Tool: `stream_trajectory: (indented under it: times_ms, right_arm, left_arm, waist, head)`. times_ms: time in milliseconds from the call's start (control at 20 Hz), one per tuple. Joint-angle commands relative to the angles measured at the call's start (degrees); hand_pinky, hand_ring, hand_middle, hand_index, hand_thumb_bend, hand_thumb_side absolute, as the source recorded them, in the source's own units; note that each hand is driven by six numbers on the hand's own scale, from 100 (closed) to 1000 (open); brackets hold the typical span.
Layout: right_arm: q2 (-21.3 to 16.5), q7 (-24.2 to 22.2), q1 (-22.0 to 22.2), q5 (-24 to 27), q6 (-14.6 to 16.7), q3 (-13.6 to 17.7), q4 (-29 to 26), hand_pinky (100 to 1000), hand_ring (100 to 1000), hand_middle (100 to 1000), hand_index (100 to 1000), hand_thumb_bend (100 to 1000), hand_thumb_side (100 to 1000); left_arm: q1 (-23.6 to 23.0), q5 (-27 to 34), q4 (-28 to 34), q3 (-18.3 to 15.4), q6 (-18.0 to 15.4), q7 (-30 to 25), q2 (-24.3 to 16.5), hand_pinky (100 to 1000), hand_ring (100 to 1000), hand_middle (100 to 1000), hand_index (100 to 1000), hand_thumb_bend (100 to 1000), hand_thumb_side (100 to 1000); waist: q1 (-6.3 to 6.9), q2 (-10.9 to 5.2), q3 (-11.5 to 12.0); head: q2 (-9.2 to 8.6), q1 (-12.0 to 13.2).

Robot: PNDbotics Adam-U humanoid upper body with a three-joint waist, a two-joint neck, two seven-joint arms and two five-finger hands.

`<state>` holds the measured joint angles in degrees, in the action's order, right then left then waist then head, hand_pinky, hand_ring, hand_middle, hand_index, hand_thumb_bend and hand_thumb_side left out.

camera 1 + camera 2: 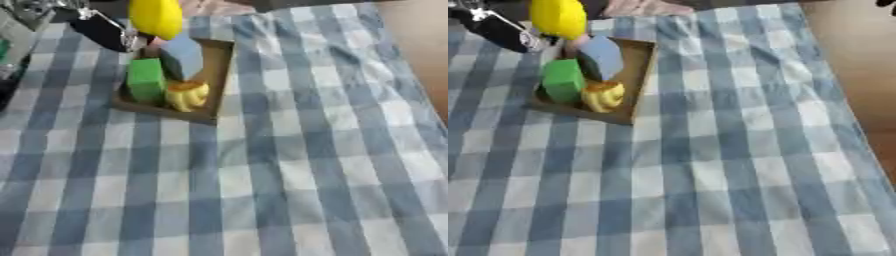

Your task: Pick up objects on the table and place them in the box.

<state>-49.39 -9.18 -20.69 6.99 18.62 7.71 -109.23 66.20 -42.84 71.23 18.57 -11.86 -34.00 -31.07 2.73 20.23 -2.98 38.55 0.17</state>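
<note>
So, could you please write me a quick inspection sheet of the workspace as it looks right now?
Surface: blue and white checked cloth covering the table.
Job's things: brown box at upper left holds a green block, a blue-grey block and a small yellow object; a large yellow object is above the box's far end.
Clutter: nothing seen.
Hands: left hand is dark beside the yellow object, fingers unclear; right hand not in view.
Cables: nothing seen.
Surroundings: brown floor at right.

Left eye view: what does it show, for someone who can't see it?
A robot hand holds a big yellow object above a brown box containing a green block, a blue block and a yellow piece, on a blue-checked cloth.
</note>
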Motion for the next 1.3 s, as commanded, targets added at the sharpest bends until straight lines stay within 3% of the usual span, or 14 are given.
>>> stream_trajectory:
  times_ms: [50,450,550,700,850,1050,1150,1300]
  right_arm:
    - [-2.2,-0.3,-0.9,0.5,0.1,0.4,-1.2,870,615,437,761,100,470]
    - [-1.8,-0.6,-1.4,0.6,0.0,0.3,-1.3,871,615,436,761,100,470]
    - [-1.7,-0.6,-1.4,0.6,0.0,0.4,-1.3,871,615,436,761,100,470]
    - [-1.6,-0.6,-1.3,0.6,0.0,0.5,-1.2,872,615,435,761,100,470]
    - [-1.5,-0.7,-1.1,0.6,-0.1,0.5,-1.1,873,614,434,761,100,470]
    - [-1.3,-0.9,-0.9,0.6,-0.2,0.5,-0.9,873,614,434,761,100,470]
    - [-1.3,-0.9,-0.8,0.7,-0.2,0.5,-0.9,873,614,434,761,100,470]
    - [-1.2,-1.0,-0.6,0.8,-0.2,0.6,-0.8,873,614,434,761,100,470]
  left_arm:
    - [2.5,-4.1,-6.4,-2.6,-1.3,2.3,2.4,726,650,526,664,100,247]
    - [3.8,-11.9,-14.9,-4.5,-4.7,7.2,6.8,779,715,601,695,100,252]
    - [3.7,-12.9,-15.5,-4.6,-5.4,7.6,7.1,800,746,637,733,100,248]
    - [3.5,-13.6,-15.7,-4.5,-6.3,7.5,7.2,864,836,754,864,100,242]
    - [3.2,-14.2,-15.2,-4.4,-6.9,7.1,7.0,924,914,843,941,256,261]
    - [3.0,-16.0,-14.2,-4.4,-6.8,6.7,6.4,939,936,865,954,419,353]
    - [2.8,-16.9,-14.0,-4.5,-6.5,6.7,6.2,942,940,870,958,439,349]
    - [2.5,-17.5,-13.6,-4.7,-6.1,7.0,5.9,939,938,867,954,412,256]
  waist:
    - [-0.14,-0.90,-0.4]
    - [-0.22,-0.25,-0.9]
    - [-0.26,-0.21,-0.9]
    - [-0.31,-0.23,-0.9]
    - [-0.30,-0.37,-0.8]
    - [-0.29,-0.65,-0.7]
    - [-0.33,-0.77,-0.7]
    - [-0.41,-0.93,-0.6]
  head:
    - [-1.15,0.6]
    - [-1.57,1.0]
    - [-1.46,1.0]
    - [-1.38,1.0]
    - [-1.28,0.9]
    - [-1.14,0.7]
    - [-1.07,0.6]
    - [-0.92,0.5]
